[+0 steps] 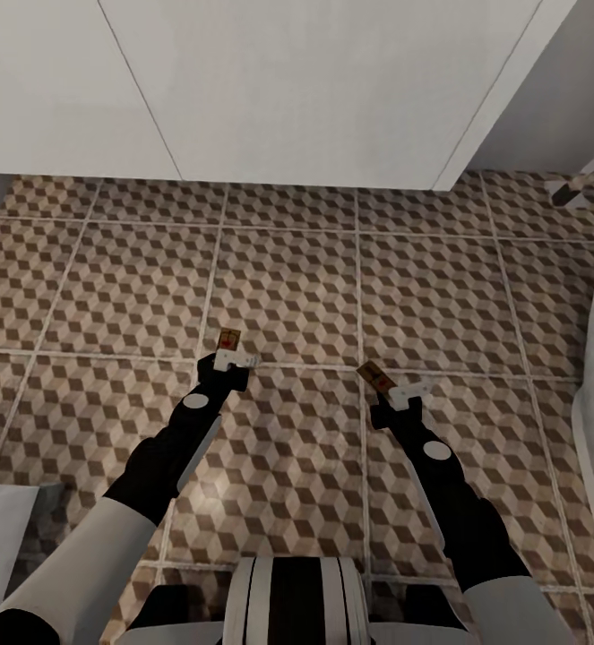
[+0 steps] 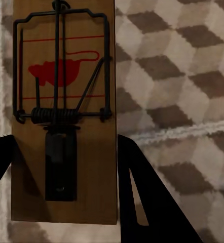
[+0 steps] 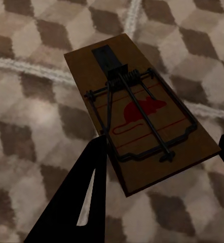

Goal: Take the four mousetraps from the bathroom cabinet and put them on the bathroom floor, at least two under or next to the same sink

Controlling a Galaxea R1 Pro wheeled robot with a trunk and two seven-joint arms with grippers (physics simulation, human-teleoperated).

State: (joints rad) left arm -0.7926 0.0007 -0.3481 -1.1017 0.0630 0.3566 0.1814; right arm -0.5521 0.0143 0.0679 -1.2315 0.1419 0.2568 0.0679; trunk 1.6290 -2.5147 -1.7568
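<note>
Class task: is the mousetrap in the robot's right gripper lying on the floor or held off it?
Cannot tell for certain. The mousetrap sits tilted between the right gripper's dark fingers above the tiled floor; contact isn't visible.

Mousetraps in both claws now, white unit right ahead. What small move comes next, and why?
Probably lower both arms toward the bathroom floor before opening. The left claw grips one mousetrap between its fingers and the right claw grips another mousetrap; both seem to hang above the tiles. The white vanity stands just ahead, so setting them down here should leave them near it.
</note>
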